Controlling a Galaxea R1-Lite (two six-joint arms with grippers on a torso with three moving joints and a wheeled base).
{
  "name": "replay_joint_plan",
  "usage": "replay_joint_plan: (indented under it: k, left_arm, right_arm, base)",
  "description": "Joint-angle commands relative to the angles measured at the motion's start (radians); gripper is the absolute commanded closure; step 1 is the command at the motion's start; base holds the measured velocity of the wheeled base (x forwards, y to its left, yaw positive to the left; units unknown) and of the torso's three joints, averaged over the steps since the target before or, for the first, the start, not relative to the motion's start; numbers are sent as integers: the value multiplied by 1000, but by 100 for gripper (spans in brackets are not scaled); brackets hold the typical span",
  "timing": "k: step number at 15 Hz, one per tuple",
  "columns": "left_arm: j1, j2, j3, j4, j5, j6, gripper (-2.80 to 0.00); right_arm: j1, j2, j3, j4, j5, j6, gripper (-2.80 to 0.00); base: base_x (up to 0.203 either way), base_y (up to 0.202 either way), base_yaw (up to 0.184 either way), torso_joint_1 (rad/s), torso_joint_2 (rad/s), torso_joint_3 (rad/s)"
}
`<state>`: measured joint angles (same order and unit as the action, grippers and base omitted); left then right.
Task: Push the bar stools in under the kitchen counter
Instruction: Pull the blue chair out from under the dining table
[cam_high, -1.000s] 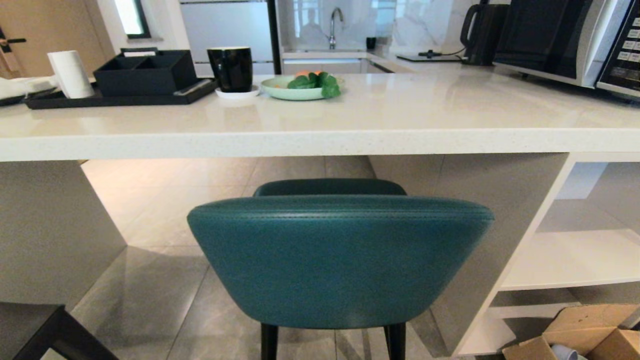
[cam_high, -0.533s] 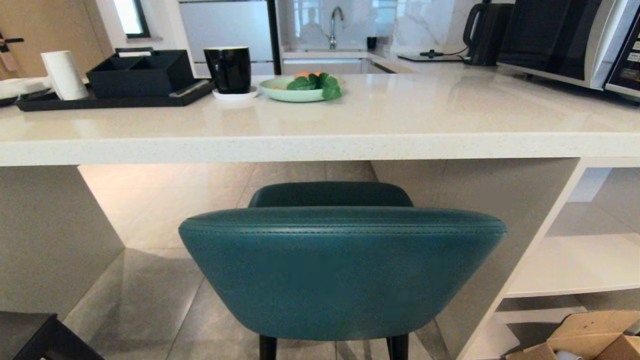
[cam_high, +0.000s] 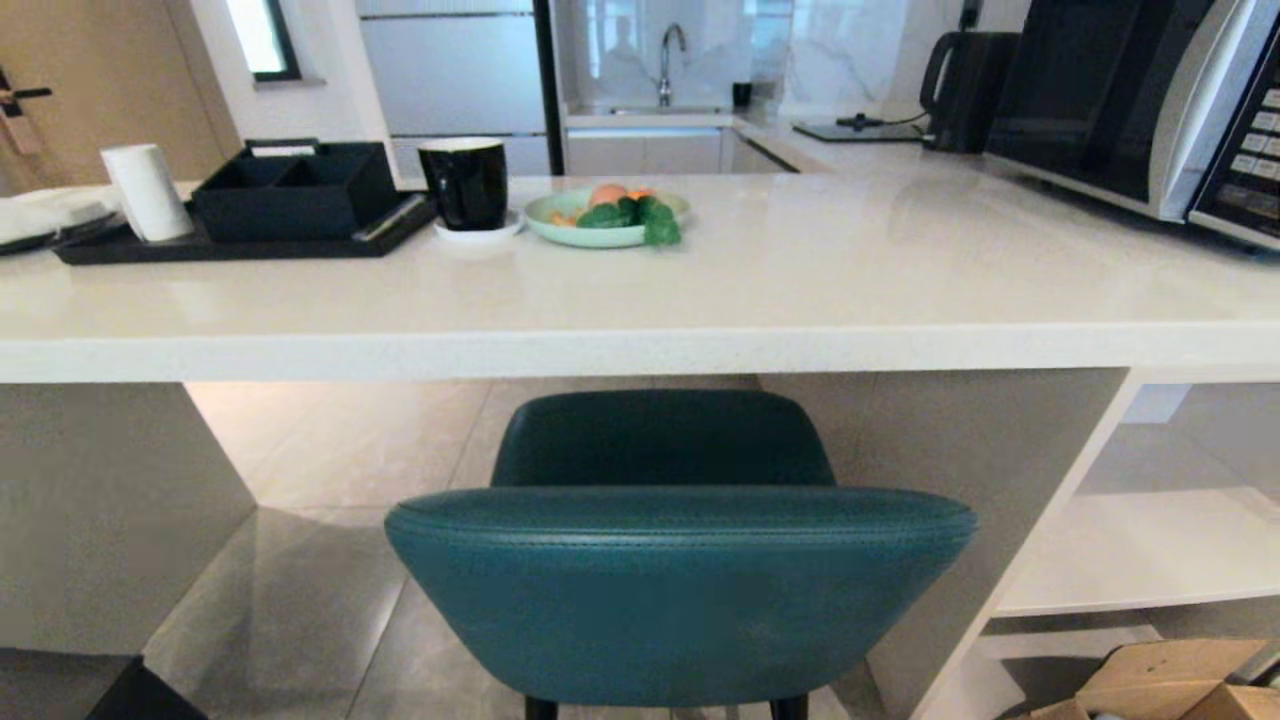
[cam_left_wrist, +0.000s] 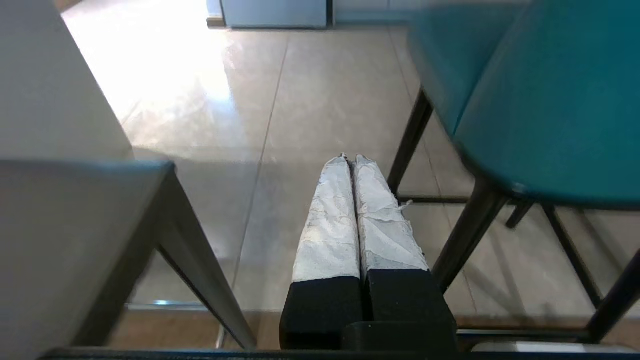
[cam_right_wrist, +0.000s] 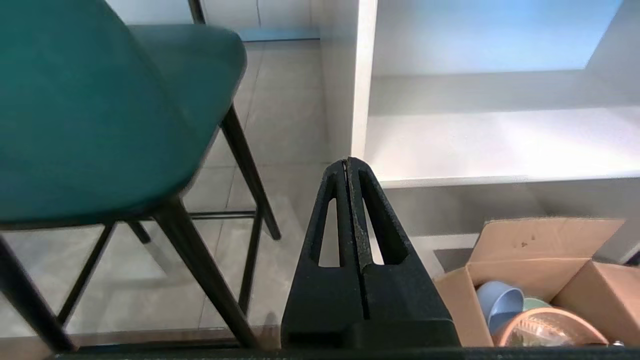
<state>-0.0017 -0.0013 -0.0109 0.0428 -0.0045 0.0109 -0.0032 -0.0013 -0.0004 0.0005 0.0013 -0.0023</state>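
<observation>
Teal stool (cam_left_wrist: 550, 100) beside left hand (cam_left_wrist: 352, 159) (apart).

Glossy grey floor tiles (cam_high: 330, 600), sink faucet (cam_high: 668, 55) against marble wall.

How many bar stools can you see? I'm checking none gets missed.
2: the teal stool stands directly ahead, at the kitchen counter; the grey stool stands left of it, shown only partly, by the left wrist view.

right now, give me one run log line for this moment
teal stool: seat partly under kitchen counter, back outside | left gripper: shut, empty, beside stool | right gripper: shut, empty, near shelves
</observation>
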Motion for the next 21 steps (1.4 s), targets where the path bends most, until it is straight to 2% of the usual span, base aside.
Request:
replay_joint_plan:
  k: [1,6,16,17,19,21]
  left_arm:
    - [0,1,0,0,0,0,0]
    - [0,1,0,0,0,0,0]
    - [0,1,2,0,-1,2,0]
    - [1,0,0,0,-4,6,0]
    - [0,0,-4,-1,-8,23,0]
    - [0,29,-87,1,-53,7,0]
  right_arm:
    - [0,1,2,-1,0,0,0]
    - [0,1,2,-1,0,1,0]
    - [0,1,2,-2,0,1,0]
    - [0,1,3,-1,-1,-18,0]
    - [0,3,-1,7,34,-160,0]
    - [1,76,-68,23,54,-135,0]
  base:
    - [0,0,0,178,-510,-300]
    - [0,0,0,146,-380,-230]
    - [0,0,0,8,-17,-11]
    - [0,0,0,0,0,0]
    - [0,0,0,0,0,0]
    - [0,0,0,0,0,0]
